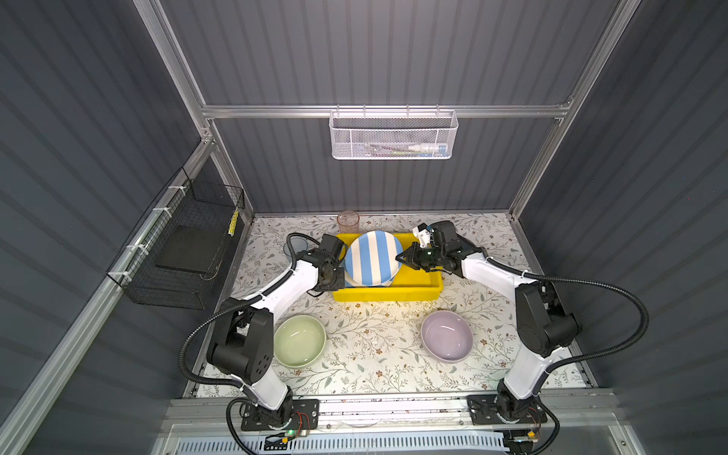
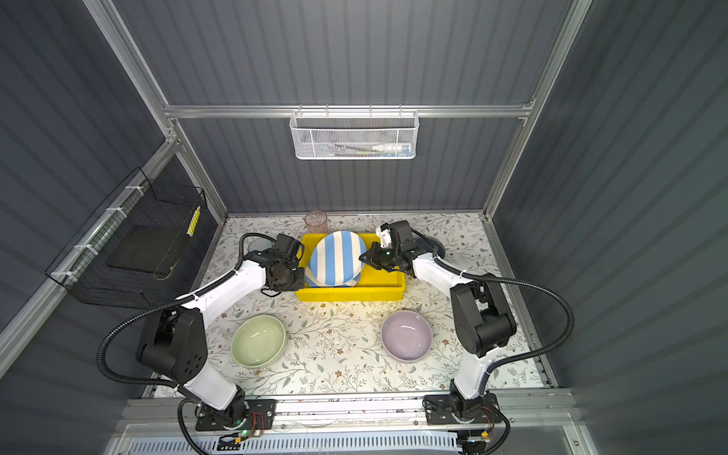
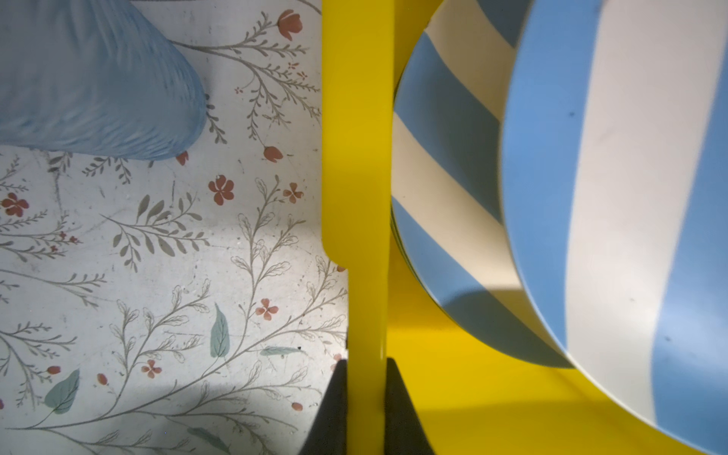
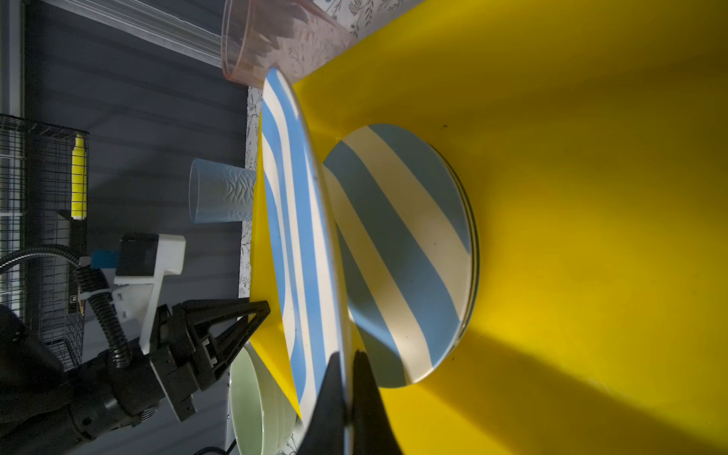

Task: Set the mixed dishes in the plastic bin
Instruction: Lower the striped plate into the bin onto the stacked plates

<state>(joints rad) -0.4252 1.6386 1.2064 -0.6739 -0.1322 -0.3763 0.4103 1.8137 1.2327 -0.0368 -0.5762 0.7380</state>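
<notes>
Two striped plates at the plastic bin (image 1: 386, 293): lower plate (image 4: 398, 252) flat inside, upper plate (image 1: 373, 258) tilted directly above it, extending left from right fingers (image 4: 335, 398) clamped on its right rim; left fingers (image 3: 335, 405) pinching the bin's left wall.

bin (image 1: 388, 293): glossy yellow plastic | striped plate (image 1: 372, 258): smooth matt

The floral worktop (image 1: 374, 338) bears a yellow bin (image 1: 394, 293), with a pale green bowl (image 1: 299, 340) and a lilac bowl (image 1: 447, 335) in front of the bin, a pink tumbler (image 1: 348, 222) behind it and a blue tumbler (image 4: 222, 191) left of it.
</notes>
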